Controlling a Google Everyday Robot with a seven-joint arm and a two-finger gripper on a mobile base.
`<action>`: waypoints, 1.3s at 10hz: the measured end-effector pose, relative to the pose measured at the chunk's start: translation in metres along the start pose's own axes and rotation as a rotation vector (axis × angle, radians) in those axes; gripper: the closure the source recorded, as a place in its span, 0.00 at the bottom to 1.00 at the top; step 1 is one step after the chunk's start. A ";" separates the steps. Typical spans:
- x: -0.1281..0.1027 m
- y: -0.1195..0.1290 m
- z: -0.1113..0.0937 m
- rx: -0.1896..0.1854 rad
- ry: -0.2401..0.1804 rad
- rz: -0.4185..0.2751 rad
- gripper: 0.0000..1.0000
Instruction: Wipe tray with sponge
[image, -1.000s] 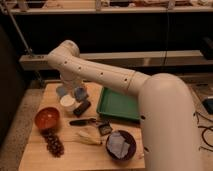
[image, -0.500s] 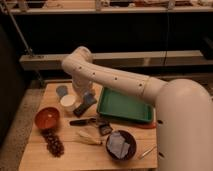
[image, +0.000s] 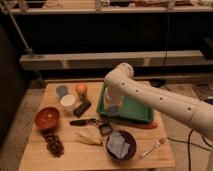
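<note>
Over the left end of the large green rectangular plastic tray (image: 135, 111) hangs the claw (image: 113, 106); its opening cannot be told. A small pale blue-grey square sponge (image: 113, 110) seems to be there too, though whether the claw holds it cannot be told: light, soft, squashy, best pinched across opposite edges.

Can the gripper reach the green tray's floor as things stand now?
Probably yes. The gripper hangs over the left end of the tray, well above its floor, and apart from what seems to be the sponge, held or not, nothing stands between them. The arm hides much of that end, though.
</note>
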 end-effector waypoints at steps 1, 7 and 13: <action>0.000 -0.002 0.001 0.001 -0.002 -0.004 0.79; 0.039 0.052 0.012 -0.036 0.017 0.225 0.79; 0.069 0.089 0.031 -0.089 0.020 0.391 0.79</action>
